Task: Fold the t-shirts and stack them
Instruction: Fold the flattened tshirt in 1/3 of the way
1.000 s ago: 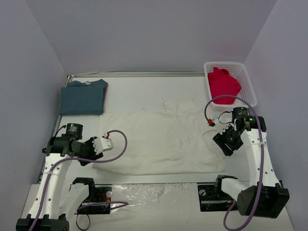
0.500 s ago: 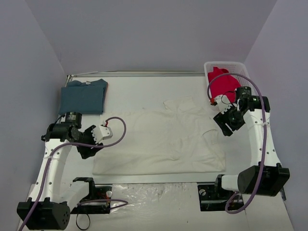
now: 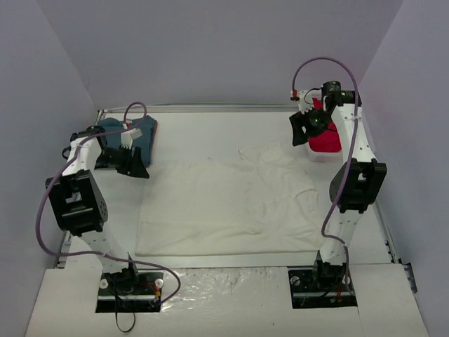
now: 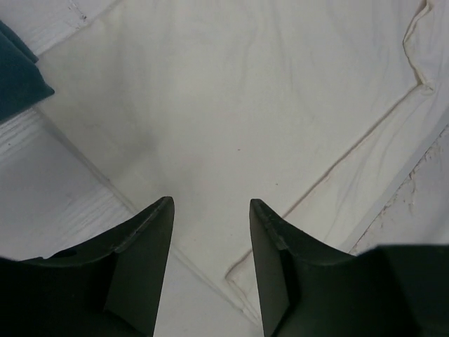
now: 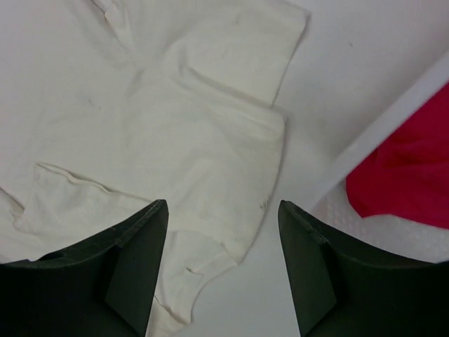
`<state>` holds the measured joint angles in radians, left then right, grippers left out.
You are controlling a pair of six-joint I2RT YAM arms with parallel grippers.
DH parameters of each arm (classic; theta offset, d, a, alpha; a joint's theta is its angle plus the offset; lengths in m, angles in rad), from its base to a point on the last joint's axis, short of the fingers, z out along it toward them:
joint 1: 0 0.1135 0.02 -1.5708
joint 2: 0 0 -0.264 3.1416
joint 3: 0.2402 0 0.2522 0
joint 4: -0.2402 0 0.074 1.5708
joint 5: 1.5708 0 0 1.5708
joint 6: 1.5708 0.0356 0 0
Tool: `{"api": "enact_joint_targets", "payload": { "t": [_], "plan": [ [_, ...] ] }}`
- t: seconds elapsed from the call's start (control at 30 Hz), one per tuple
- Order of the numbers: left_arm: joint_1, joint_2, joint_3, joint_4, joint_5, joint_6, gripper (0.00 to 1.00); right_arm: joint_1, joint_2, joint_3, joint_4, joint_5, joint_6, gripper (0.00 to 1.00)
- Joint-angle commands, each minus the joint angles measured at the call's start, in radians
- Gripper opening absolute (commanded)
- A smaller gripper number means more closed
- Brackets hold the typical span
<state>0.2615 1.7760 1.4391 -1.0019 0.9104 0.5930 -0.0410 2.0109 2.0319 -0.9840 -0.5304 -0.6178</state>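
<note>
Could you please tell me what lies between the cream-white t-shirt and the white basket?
Nothing: the right wrist view shows only a bare strip of table between the cream-white t-shirt and the basket, which holds the red t-shirt.

White table [image 3: 210,130] across the middle, matte, with the cream-white t-shirt spread over it. On the table's far right corner, a white plastic lattice basket [image 5: 379,133], only partly in sight from above. Metal rail [image 3: 196,107] along the table's far edge, crinkled glossy sheeting [image 3: 231,284] over its near edge, lilac-grey walls [image 3: 210,49] closing it in.
</note>
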Motion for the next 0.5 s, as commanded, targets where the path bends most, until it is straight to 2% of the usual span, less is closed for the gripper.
{"api": "enact_joint_targets", "payload": {
  "t": [0.0, 0.23, 0.33, 0.47],
  "plan": [
    [0.016, 0.064, 0.06, 0.023, 0.101, -0.096, 0.45, 0.076, 0.107, 0.172, -0.064, -0.028, 0.068, 0.6],
    [0.041, 0.149, 0.069, 0.16, 0.003, -0.237, 0.44, 0.131, 0.23, 0.327, -0.071, 0.006, 0.093, 0.61],
    [0.042, 0.148, 0.032, 0.25, -0.082, -0.317, 0.38, 0.136, 0.255, 0.343, -0.07, 0.012, 0.092, 0.61],
    [0.042, 0.146, -0.025, 0.371, -0.139, -0.38, 0.38, 0.136, 0.265, 0.33, -0.071, 0.01, 0.086, 0.61]
  ]
}}
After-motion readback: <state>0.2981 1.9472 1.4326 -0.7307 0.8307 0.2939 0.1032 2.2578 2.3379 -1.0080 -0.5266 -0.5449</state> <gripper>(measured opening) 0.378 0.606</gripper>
